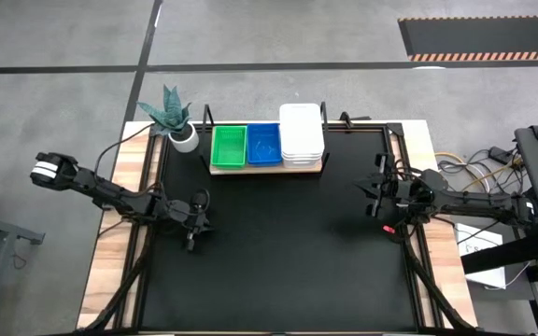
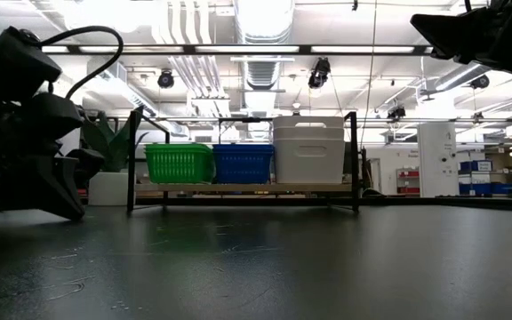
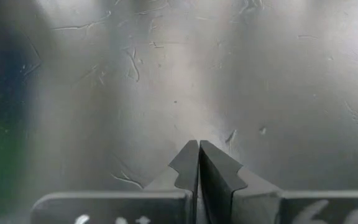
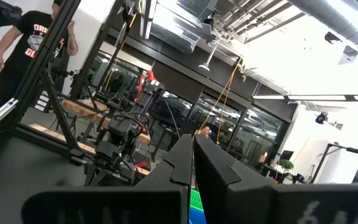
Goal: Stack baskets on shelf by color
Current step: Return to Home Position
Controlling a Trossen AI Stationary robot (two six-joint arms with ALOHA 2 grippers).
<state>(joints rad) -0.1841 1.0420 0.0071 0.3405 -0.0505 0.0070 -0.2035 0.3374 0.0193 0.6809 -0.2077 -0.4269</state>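
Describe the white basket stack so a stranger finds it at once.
At the black table's far edge stands a small wooden shelf. The white stack sits at its right end, beside the blue baskets, and rises above them and the green baskets.

light: bright overhead | glare: streaks on table (image 3: 166,93) | shadows: soft

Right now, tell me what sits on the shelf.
Three stacks side by side on the shelf: green baskets, blue baskets, white baskets. Each top basket covers those nested beneath.
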